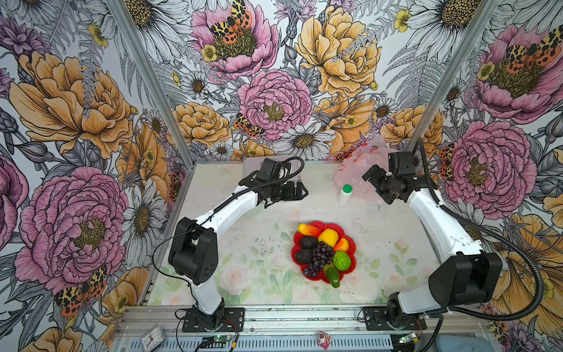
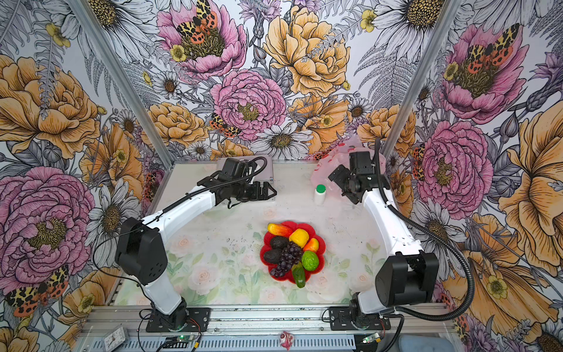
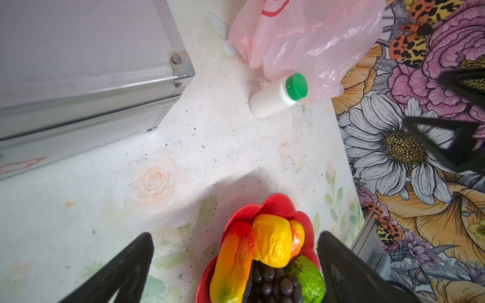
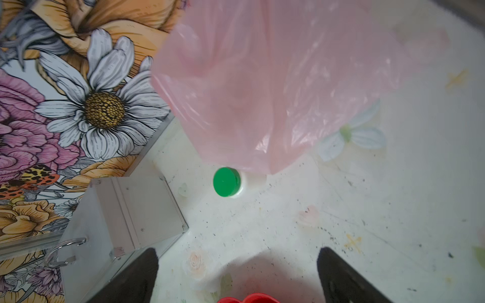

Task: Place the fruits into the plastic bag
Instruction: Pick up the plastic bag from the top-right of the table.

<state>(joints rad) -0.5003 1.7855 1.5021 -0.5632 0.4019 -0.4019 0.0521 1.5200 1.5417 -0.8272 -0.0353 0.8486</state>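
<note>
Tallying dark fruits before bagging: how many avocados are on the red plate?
2. In a top view, the rear avocado and the front avocado lie side by side on the red plate, beside the grape bunch. Another could hide under the pile.

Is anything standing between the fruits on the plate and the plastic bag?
Yes: a white bottle with a green cap stands upright at the near edge of the plastic bag, roughly on the line from the fruits.
</note>
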